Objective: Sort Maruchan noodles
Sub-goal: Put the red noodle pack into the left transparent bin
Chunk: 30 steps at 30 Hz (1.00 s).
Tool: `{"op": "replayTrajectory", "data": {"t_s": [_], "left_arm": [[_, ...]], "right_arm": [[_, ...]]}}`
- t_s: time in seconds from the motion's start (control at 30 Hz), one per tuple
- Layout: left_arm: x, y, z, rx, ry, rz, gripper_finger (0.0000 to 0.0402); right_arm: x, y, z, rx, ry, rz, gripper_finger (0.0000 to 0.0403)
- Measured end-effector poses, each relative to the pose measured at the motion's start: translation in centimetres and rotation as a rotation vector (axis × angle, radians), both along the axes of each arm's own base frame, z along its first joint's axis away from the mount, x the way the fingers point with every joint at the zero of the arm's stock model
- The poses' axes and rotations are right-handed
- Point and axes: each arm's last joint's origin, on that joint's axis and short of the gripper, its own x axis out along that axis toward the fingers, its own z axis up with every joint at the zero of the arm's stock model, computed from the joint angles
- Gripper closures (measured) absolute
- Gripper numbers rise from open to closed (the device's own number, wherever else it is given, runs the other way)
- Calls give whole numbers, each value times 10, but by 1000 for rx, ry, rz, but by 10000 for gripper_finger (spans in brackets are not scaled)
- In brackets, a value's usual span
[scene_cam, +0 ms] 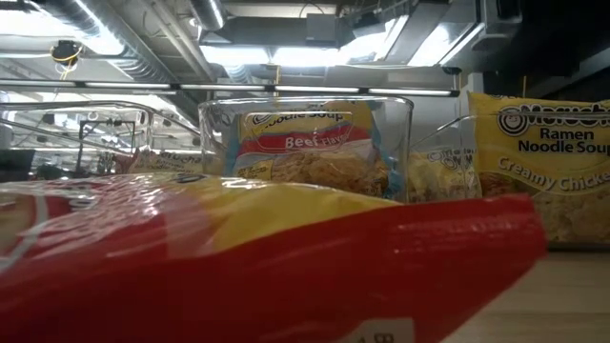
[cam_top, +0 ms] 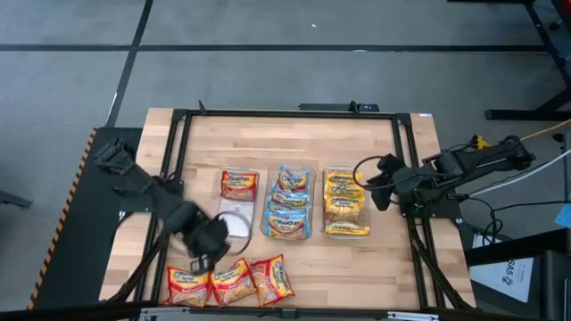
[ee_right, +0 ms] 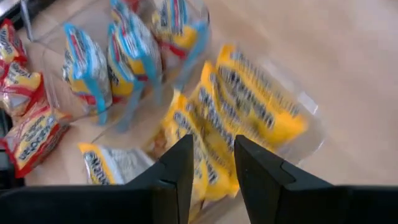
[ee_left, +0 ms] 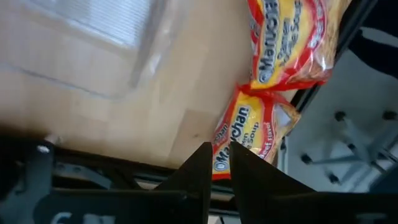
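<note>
Sorting in progress, seen from above. Three clear tubs stand in a row at mid-counter (cam_top: 205, 134): the left tub (cam_top: 237, 203) holds one red-orange packet (cam_top: 239, 185) at its far end and is otherwise bare; the middle tub (cam_top: 289, 203) holds the blue-trimmed packets (cam_top: 290, 201); the right tub (cam_top: 346, 203) holds the yellow packets (cam_top: 345, 202). Three unsorted red-orange packets (cam_top: 230, 282) lie side by side at the counter's near edge, apart from the tubs.

The left hand (cam_top: 203, 259) hangs well above the near row, over the gap between the first and second loose packets. In its wrist view the two fingers (ee_left: 198, 177) stand nearly together with only a thin slit between them, and nothing lies in that slit; the packet (ee_left: 245, 140) shows beyond the tips, not gripped. The right hand (cam_top: 379, 189) waits beside the right tub, its fingers parted and empty, as its wrist view shows.

Step in hand, by judgement: the pickup of a loose red-orange packet. The next move calls for wider fingers, a descent onto one packet's edge or crimped seam, a firm pinch on the slippery film, then a carry to the bare part of the left tub.
</note>
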Motion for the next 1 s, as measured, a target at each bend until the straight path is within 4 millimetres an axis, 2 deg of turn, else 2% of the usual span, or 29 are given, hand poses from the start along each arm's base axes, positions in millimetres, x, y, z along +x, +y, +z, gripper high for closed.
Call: {"op": "replayTrajectory", "data": {"t_s": [0.17,0.37,0.5,0.63,1.0], "left_arm": [[-23,-40,-12,6,-92,0,353],[-52,-68,-41,6,-132,15,353],[-66,-72,-65,19,-102,58,351],[-74,-68,-82,53,-72,75,345],[-76,-69,-109,-42,-84,65,343]], "right_arm": [[8,7,-13,192,-2,23,288],[22,27,-7,191,-48,134,288],[24,40,-5,226,-38,150,288],[24,50,-6,281,-21,145,288],[19,66,-9,332,12,159,288]]}}
